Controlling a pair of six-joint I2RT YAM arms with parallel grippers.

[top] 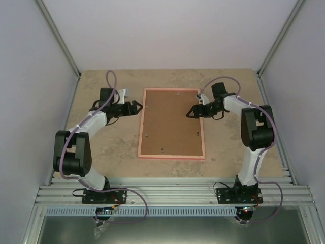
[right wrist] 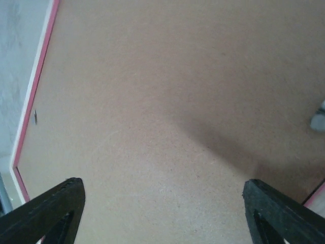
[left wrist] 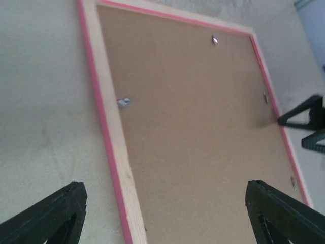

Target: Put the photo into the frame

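Note:
The pink frame lies flat in the middle of the table with a plain brown backing board filling it. The photo is hidden or out of view. My left gripper is open and empty at the frame's left edge, its jaws straddling that edge and the board. My right gripper is open and empty, low over the board's right part. The frame's near left corner shows in the right wrist view. The right gripper also shows in the left wrist view.
Small metal tabs sit along the board's edges. The beige table is walled by white panels at the left, back and right. An aluminium rail runs along the near edge by the arm bases.

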